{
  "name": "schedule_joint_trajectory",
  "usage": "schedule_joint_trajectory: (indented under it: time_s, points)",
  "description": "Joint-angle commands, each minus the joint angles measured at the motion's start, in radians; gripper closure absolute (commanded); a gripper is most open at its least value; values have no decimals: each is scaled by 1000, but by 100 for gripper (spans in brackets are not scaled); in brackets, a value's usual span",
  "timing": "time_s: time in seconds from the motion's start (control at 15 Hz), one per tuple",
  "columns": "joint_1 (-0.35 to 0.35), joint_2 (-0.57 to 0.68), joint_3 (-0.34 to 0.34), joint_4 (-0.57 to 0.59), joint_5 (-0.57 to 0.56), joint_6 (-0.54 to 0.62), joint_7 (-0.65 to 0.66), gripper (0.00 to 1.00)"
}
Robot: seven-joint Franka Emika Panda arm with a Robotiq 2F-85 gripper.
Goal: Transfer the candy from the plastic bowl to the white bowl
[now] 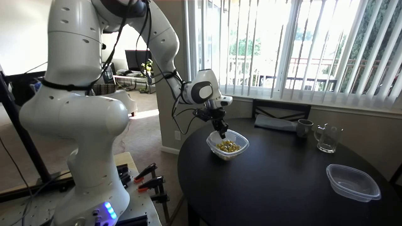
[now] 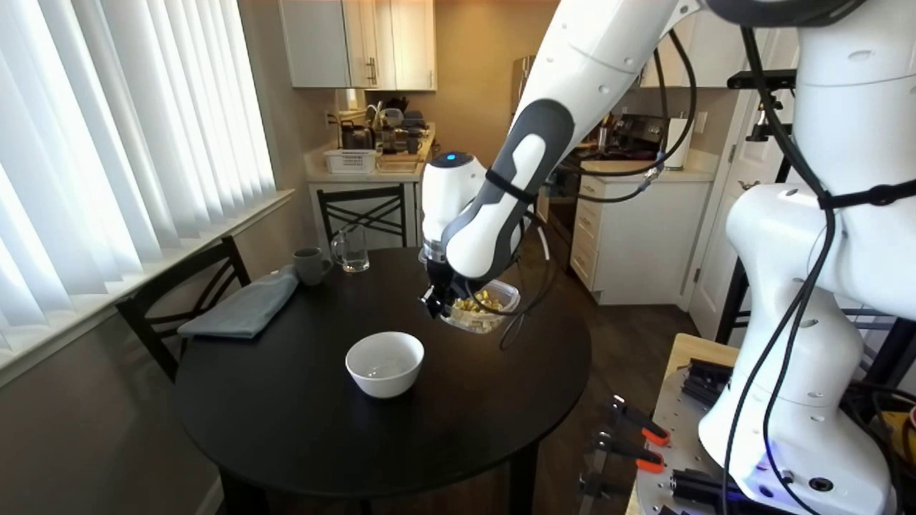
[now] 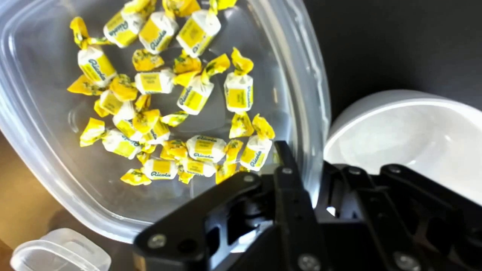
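The plastic bowl (image 1: 240, 151) is squarish and clear, on or just above the dark table; it also shows in an exterior view (image 2: 509, 292) and the wrist view (image 3: 312, 94). It holds a heap of yellow-and-white wrapped candy (image 3: 158, 124). My gripper (image 1: 222, 136) straddles the bowl's rim, one finger inside and one outside, shut on it; in the wrist view (image 3: 304, 154) the rim fills the gap and hides part of the outer finger. The round white bowl (image 2: 386, 386) stands beside it, appears empty, and shows right in the wrist view (image 3: 414, 150).
A flatter clear container (image 1: 355, 188) stands on the table, mostly hidden in an exterior view. A glass mug (image 1: 328, 139), a grey mug (image 1: 304, 127) and a folded cloth (image 2: 243, 307) lie toward the window side. Chairs (image 2: 215, 272) stand at the table.
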Motion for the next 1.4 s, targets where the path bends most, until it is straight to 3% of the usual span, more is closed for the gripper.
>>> schedule_joint_trajectory:
  time_s: [0.0, 0.07, 0.13, 0.2, 0.27, 0.33, 0.53, 0.93, 1.2, 1.27, 1.33]
  points:
    - [-36, -253, 15, -115, 14, 2, -171, 95]
    - [-51, -292, 30, -123, 27, 0, -213, 95]
    - [-203, -345, 177, -124, -33, -1, -197, 95]
    - [-250, -366, 239, -123, 9, -7, -248, 95]
    - [-156, -366, 174, -121, 146, -8, -367, 95]
    - [-177, -387, 217, -118, 210, -11, -424, 95]
    - [-124, -438, 218, -94, 462, -54, -652, 95]
    - [-31, -421, 127, 32, 895, -274, -1084, 95]
    - [-49, -298, 67, 141, 1104, -472, -1378, 95]
    - [-243, -251, 235, 169, 1160, -537, -1452, 95]
    - [-285, -209, 255, 195, 1203, -594, -1515, 95]
